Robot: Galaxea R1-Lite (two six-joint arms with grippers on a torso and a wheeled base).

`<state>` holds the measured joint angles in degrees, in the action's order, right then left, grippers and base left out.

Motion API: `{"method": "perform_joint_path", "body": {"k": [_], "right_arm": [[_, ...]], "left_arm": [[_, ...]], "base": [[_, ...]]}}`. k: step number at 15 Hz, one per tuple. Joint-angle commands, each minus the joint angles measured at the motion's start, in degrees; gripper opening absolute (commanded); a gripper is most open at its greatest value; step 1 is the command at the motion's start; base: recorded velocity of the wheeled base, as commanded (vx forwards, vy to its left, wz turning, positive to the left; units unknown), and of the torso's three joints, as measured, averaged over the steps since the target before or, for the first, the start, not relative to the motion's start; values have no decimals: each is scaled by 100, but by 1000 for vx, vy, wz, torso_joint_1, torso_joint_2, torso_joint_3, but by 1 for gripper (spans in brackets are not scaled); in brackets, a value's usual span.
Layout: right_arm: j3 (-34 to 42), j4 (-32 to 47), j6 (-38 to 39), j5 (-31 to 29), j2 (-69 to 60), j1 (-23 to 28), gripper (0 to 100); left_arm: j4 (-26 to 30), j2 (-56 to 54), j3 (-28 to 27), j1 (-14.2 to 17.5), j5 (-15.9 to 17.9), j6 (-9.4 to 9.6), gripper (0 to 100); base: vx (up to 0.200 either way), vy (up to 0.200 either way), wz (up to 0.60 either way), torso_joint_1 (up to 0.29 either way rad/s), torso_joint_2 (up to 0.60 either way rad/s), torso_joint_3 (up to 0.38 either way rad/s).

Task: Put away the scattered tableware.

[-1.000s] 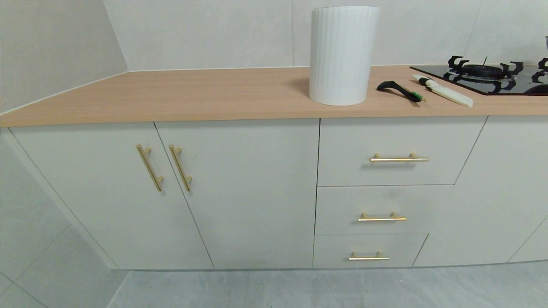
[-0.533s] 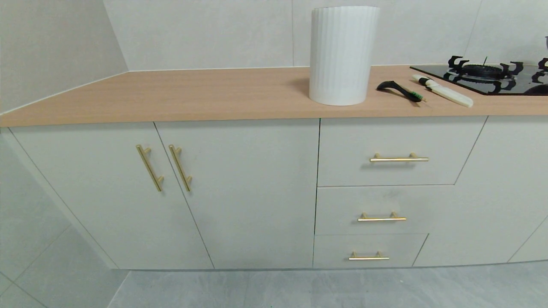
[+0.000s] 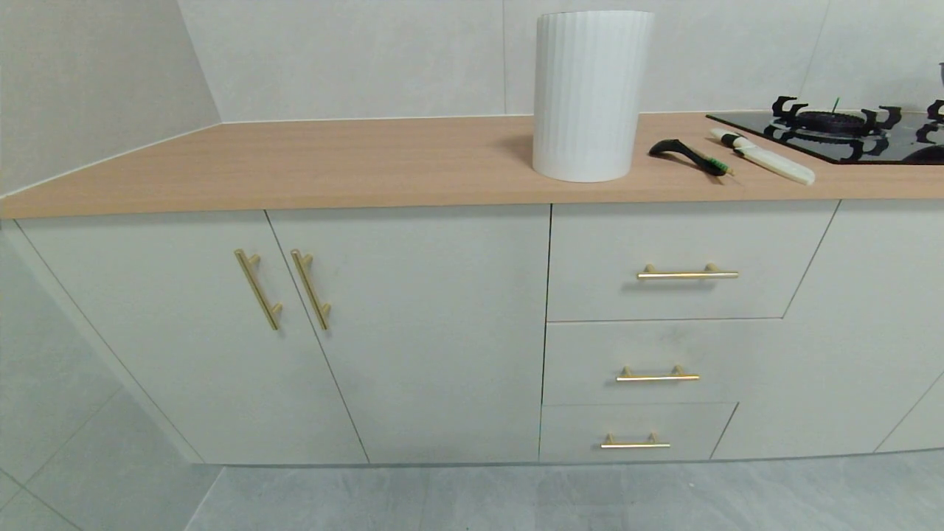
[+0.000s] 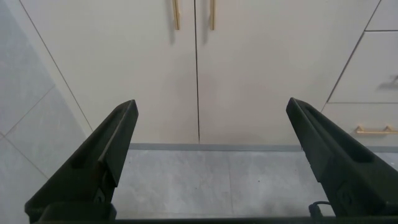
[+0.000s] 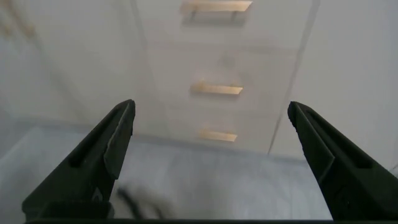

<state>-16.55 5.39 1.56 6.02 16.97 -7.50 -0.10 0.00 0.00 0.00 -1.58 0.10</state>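
Note:
On the wooden counter (image 3: 332, 162) a black-handled utensil (image 3: 689, 155) and a white utensil with a dark band (image 3: 763, 155) lie to the right of a tall white ribbed container (image 3: 590, 96). My left gripper (image 4: 210, 115) hangs low before the cabinet doors (image 4: 198, 68), open, with nothing between its fingers. My right gripper (image 5: 211, 118) is open too, facing the drawers (image 5: 216, 90) above the floor, also empty.
A black gas hob (image 3: 848, 133) sits at the counter's right end. Below are two cabinet doors with gold handles (image 3: 284, 287) and three drawers with gold handles (image 3: 686, 274). A grey tiled floor (image 3: 516, 494) lies in front.

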Motion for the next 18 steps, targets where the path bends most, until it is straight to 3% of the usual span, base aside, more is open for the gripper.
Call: {"method": "perform_joint_path", "body": {"k": [1,6,13,14,18], "right_arm": [[-164,-214,-112,48,1854,-314,100],[-199,-811,-209,57,3383,-340,100],[-313,-2525,-244,66,6037,-366,100],[-454,-2973,-332,4,6785,-358,100],[-1386,-3413,-341,-40,8041,-331,100]], "left_arm": [[-8,0,0,0,0,-1,100],[1,0,0,0,0,-1,100],[1,0,0,0,-9,-1,100],[1,0,0,0,-9,-1,100],[-8,0,0,0,-9,-1,100]], "base": [[0,0,0,0,0,0],[0,0,0,0,0,0],[0,0,0,0,0,0],[0,0,0,0,0,0],[0,0,0,0,0,0]]}}
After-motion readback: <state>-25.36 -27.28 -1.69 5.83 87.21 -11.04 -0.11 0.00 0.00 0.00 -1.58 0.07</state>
